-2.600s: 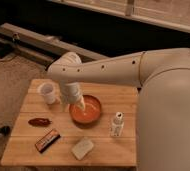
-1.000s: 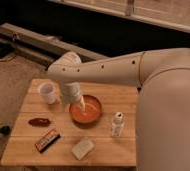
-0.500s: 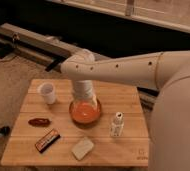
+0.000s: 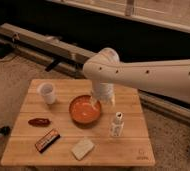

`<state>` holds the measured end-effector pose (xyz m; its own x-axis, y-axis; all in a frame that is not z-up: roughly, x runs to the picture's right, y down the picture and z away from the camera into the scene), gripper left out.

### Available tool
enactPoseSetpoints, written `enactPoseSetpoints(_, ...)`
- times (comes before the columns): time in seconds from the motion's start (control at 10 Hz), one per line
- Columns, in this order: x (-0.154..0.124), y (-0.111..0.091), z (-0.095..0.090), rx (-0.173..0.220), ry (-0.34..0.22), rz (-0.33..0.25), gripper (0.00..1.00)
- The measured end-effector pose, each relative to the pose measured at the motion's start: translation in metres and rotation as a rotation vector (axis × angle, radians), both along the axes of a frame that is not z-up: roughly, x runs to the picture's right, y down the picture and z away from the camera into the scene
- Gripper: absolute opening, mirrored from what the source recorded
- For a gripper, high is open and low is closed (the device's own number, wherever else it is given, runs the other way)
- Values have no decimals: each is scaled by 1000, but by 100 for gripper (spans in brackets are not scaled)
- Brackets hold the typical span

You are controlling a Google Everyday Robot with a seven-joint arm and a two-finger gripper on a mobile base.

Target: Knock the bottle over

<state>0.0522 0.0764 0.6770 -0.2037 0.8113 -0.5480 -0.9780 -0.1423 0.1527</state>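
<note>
The bottle [image 4: 116, 125] is small, slim and translucent white with a white cap. It stands upright on the wooden table [image 4: 130, 152], just right of the orange bowl [image 4: 84, 110]. My gripper [image 4: 94, 103] hangs over the bowl's right rim, under the white arm [image 4: 153, 75], up and to the left of the bottle and apart from it.
A white cup [image 4: 47, 92] stands at the table's back left. A dark red-brown object [image 4: 39, 121], a dark packet [image 4: 47, 140] and a pale sponge-like block [image 4: 82, 148] lie along the front. Rails run behind the table.
The arm has swung to the right, from the bowl's left side to its right rim, so the gripper is closer to the bottle. The bottle still stands upright.
</note>
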Motion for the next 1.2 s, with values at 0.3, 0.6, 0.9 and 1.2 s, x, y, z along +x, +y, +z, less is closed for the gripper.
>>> enactPoseSetpoints(0.3,23,-5,-9,38,43,48,65)
enactPoseSetpoints(0.6,45,0,-16,44,83,90,65)
enactPoseSetpoints(0.9,62,15,-18,12,114,124,65)
enactPoseSetpoints(1.2,69,34,-14,-48,112,147,65)
